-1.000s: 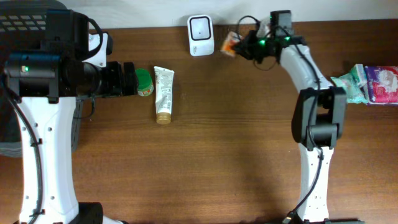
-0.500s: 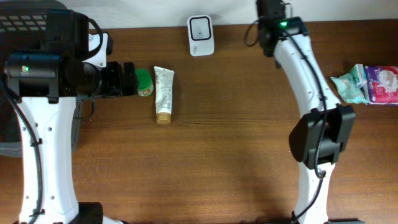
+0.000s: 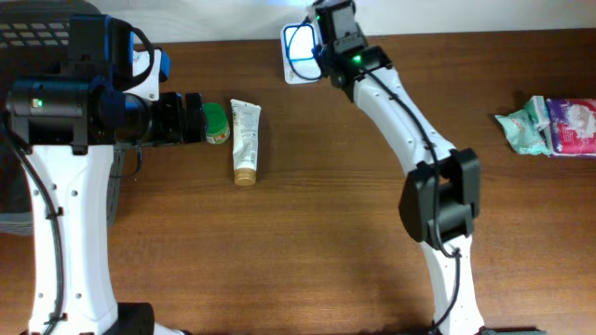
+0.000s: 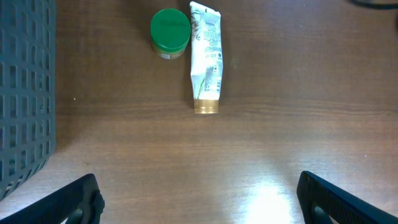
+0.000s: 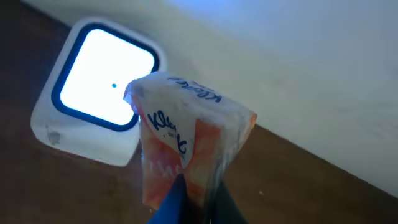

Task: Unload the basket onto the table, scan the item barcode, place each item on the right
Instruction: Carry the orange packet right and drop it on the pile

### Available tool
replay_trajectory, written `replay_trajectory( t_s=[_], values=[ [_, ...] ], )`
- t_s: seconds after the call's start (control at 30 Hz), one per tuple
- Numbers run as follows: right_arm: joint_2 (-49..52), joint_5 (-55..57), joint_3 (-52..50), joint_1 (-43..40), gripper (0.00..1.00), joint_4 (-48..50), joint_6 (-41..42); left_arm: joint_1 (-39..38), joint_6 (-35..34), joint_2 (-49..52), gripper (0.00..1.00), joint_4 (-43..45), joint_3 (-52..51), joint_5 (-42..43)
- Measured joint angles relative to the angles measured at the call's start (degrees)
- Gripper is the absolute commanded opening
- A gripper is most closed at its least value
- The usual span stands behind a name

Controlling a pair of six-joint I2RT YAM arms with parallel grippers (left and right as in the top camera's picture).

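Right wrist view: orange-white packet (image 5: 186, 143) clamped in right pincer (image 5: 194, 200), just beside lit scanner (image 5: 102, 74).

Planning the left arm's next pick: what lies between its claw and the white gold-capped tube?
Nothing but bare brown wooden table, as the left wrist view shows, between the open left claw and the white gold-capped plastic tube.
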Motion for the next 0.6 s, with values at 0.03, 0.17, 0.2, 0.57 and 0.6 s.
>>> replay_trajectory(
  t_s=[0.03, 0.17, 0.2, 0.57, 0.6],
  values=[
    [1.05, -0.20, 0.00, 0.15, 0.04, 1.07, -0.57, 0.00, 0.00, 0.00, 0.99, -0.02, 0.00, 0.00],
    [2.67, -0.79, -0.15, 1.66, 0.04, 6.08, -2.54, 0.00, 0.00, 0.00, 0.99, -0.02, 0.00, 0.00],
    [2.67, -1.11, -0.13, 2.45, 0.04, 7.37, -4.07, 0.00, 0.00, 0.00, 0.99, -0.02, 0.00, 0.00],
    [2.82, 0.79, -0.15, 3.37, 0.04, 10.58, 0.46, 0.00, 0.00, 0.00, 0.99, -0.02, 0.00, 0.00],
    [2.82, 2.45, -0.15, 2.91, 0.04, 9.94, 3.72, 0.00, 0.00, 0.00, 0.99, -0.02, 0.00, 0.00]
  ],
)
